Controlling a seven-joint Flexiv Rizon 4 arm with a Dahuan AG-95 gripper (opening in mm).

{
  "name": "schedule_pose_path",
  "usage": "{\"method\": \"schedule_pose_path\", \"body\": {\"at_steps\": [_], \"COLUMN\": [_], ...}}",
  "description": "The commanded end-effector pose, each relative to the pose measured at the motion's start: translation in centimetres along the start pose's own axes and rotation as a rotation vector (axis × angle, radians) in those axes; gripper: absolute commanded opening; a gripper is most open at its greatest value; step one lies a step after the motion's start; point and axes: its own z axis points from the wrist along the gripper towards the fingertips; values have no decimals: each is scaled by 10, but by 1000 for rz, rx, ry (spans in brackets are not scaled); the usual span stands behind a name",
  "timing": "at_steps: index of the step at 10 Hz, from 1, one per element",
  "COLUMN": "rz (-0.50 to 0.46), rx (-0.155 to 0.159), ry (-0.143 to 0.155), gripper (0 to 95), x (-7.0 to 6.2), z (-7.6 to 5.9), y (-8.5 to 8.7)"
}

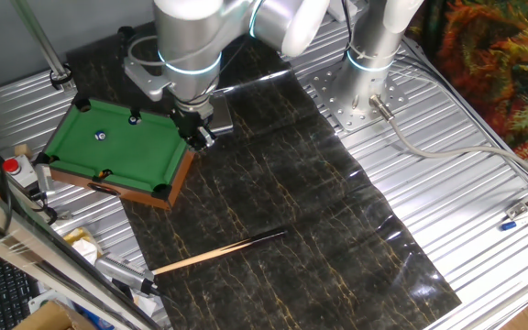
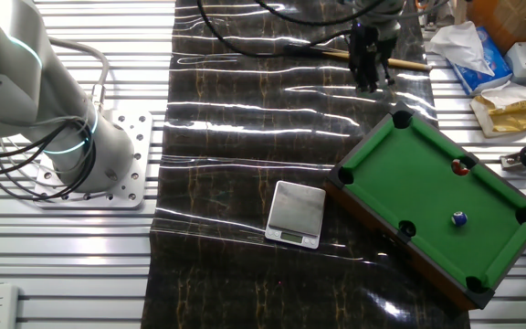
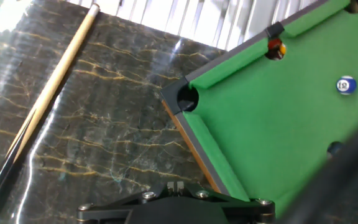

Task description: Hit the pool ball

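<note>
Cropped at the hand view's right edge: pool table (image 3: 260,143); fingertips in view at the bottom edge. Partly hidden under the arm in one fixed view: scale (image 1: 220,117). Too small to read in the fixed views: blue ball (image 2: 459,218) number

at least three balls (image 2: 459,218) (one on the open cloth), one cue (image 1: 218,251)

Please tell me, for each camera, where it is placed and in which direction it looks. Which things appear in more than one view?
One fixed view: high, beyond the cue; looks over the pool table toward the robot's base; arm and gripper show.
The other fixed view: high, opposite side, with the base to its left; looks toward the cue; arm and scale show.
Hand view: on the hand, looking down at the mat; the gripper and its fingertips show at the bottom.
Shared: all three show table, blue ball and cue.
</note>
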Motion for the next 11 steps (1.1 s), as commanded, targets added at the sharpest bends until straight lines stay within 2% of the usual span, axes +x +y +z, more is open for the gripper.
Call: {"method": "schedule_pose_path", "body": {"at_steps": [1,4,6,7,10,11], "rz": [-23,-29,-16,-25,4,12], "rx": [-5,-15,-63,-61,-45,-45], "ry": [-18,-33,-50,-44,-53,-53], "gripper": [0,0,0,0,0,0], "x": [1,2,2,2,15,14], "z": [-1,-4,-4,-4,-3,-3], "y": [0,0,0,0,3,4]}}
